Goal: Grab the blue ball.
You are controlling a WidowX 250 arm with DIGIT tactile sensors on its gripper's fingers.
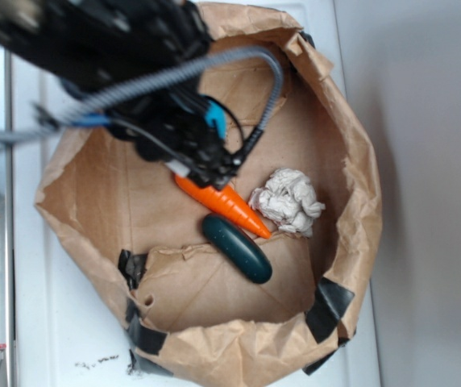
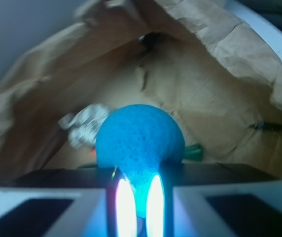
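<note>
The blue ball, teal-blue and pitted, fills the middle of the wrist view. It is pinched between my gripper's two dark fingers, and its lower part is squeezed narrow between the glowing pads. In the exterior view my gripper hangs inside the brown paper bag, just above the orange carrot toy. The black arm hides most of the ball there.
In the bag lie a crumpled white paper wad, a dark green oblong toy and the carrot. The bag's walls rise on all sides. The wad and the green toy show behind the ball.
</note>
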